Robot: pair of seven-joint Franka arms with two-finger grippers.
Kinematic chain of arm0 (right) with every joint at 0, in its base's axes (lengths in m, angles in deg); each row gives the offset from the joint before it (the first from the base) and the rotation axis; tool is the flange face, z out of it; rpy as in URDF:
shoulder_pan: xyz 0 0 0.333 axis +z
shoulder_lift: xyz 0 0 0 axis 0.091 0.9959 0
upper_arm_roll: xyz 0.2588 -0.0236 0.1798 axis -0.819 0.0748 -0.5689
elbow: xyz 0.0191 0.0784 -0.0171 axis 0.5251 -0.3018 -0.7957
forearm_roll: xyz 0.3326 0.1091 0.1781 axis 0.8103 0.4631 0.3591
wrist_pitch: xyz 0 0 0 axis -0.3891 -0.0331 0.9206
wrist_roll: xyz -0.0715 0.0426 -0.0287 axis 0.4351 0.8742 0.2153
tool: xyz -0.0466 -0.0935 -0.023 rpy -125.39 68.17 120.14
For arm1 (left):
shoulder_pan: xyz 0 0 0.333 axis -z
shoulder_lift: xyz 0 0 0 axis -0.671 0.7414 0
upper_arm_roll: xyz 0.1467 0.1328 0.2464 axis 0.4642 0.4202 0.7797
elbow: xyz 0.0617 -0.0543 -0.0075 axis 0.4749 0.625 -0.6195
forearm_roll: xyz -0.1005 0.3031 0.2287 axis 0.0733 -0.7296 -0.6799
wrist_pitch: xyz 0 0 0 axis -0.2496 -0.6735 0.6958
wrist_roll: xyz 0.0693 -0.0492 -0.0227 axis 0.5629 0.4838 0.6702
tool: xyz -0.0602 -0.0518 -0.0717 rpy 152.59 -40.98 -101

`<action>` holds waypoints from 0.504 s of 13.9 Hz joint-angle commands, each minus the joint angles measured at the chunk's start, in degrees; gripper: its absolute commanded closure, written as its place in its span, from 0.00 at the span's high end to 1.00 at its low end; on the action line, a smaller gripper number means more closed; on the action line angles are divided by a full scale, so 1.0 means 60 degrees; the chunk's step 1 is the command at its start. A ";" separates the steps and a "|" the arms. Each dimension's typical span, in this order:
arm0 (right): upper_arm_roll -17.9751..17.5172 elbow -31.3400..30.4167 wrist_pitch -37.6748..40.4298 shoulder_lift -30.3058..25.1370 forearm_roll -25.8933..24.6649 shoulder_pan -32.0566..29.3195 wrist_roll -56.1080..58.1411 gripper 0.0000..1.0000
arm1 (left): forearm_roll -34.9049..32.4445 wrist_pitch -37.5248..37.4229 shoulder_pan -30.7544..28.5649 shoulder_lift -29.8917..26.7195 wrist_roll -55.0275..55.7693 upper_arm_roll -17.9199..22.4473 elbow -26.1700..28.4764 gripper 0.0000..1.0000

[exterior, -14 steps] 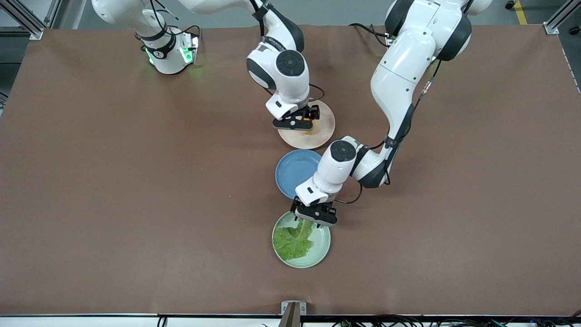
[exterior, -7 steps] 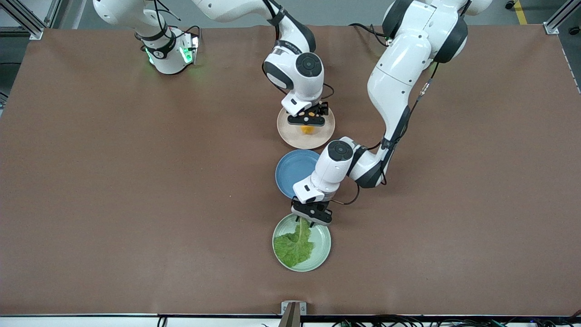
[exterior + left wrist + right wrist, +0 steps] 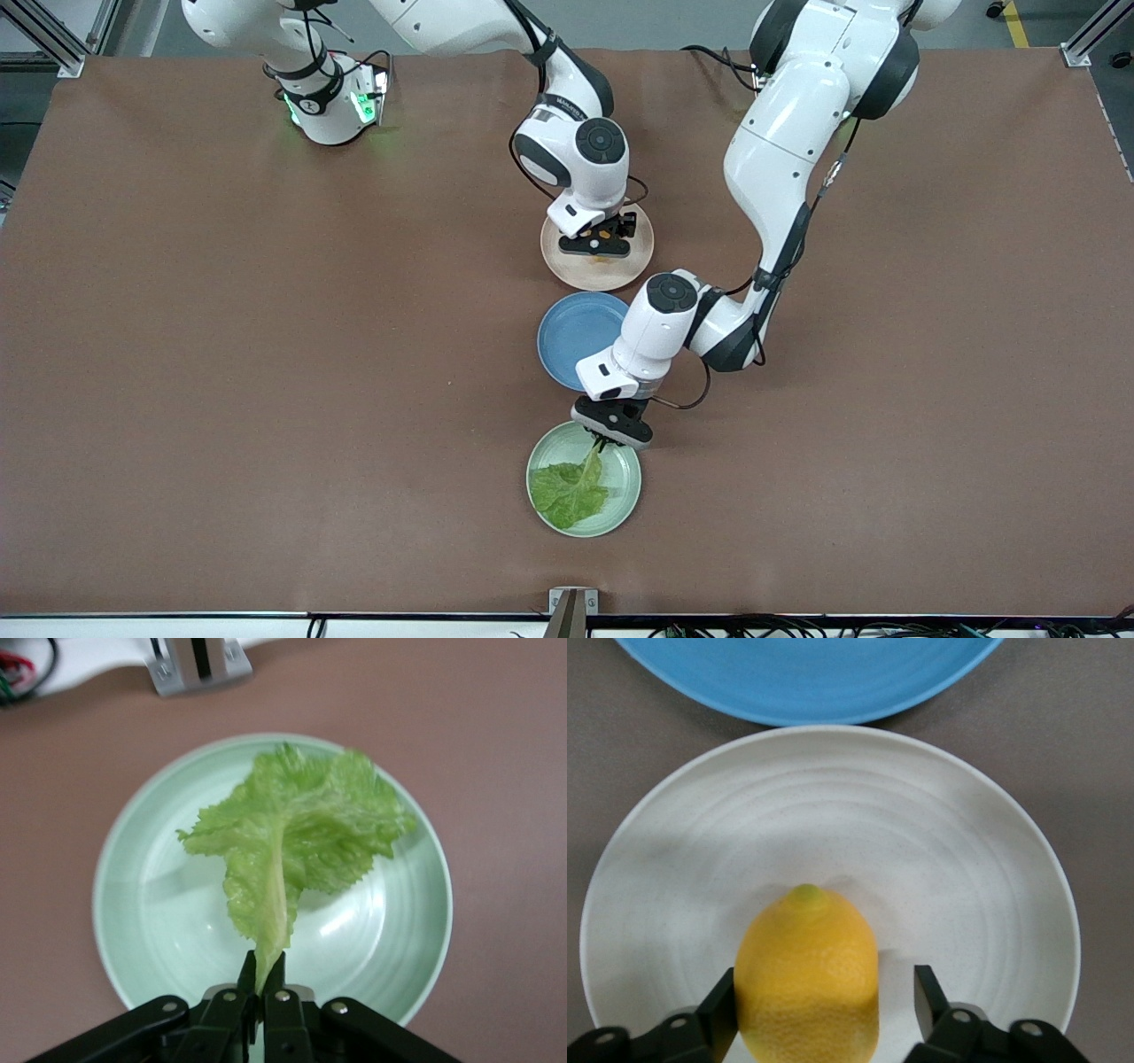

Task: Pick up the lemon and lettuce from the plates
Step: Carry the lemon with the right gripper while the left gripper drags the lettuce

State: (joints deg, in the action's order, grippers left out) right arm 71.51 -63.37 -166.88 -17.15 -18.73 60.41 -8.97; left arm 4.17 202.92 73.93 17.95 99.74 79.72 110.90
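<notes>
Left gripper point(image 3: 261, 1010) jaws pinch the lettuce point(image 3: 297, 837) stem over the mint plate point(image 3: 142, 930) (leaf tip hangs to it). Right gripper point(image 3: 824, 1014) jaws, wide, straddle the lemon point(image 3: 808, 974) on the beige plate point(image 3: 966, 886), beside the blue plate point(image 3: 571, 332).

Left gripper point(image 3: 609, 434) low over the table's middle, wrist angled down, fingers point(image 3: 251, 979) pinched together. Right gripper point(image 3: 599, 246) held low, fingers point(image 3: 926, 992) spread apart.

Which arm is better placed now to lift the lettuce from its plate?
Left. The left hand is shut on the lettuce stem over the green plate; the right hand straddles the lemon.
</notes>
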 commanded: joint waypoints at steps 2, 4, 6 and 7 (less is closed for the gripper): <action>-0.0002 0.0231 -0.0036 0.0082 -0.0128 -0.0043 -0.0181 0.39 | -0.0277 -0.2481 -0.0273 -0.1583 0.0078 0.0032 0.0246 0.00; -0.0002 0.0450 0.0037 0.0024 -0.0114 -0.0087 -0.0152 0.23 | -0.0292 -0.3642 -0.0797 -0.2360 0.0049 -0.0011 0.0653 0.01; 0.0070 0.0539 0.0386 -0.0297 -0.0114 -0.0334 -0.0108 0.21 | -0.0306 -0.3867 -0.1340 -0.3092 0.0005 -0.0012 0.1793 0.01; 0.0100 0.0539 0.0983 -0.0894 -0.0114 -0.0466 -0.0093 0.21 | -0.0306 -0.3882 -0.1633 -0.3444 -0.0009 -0.0012 0.2481 0.01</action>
State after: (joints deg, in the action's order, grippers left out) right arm 72.32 -60.06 -165.77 -17.52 -18.73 59.77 -9.05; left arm 3.93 178.82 67.30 2.74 99.71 79.98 115.53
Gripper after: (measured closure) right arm 0.405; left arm 0.956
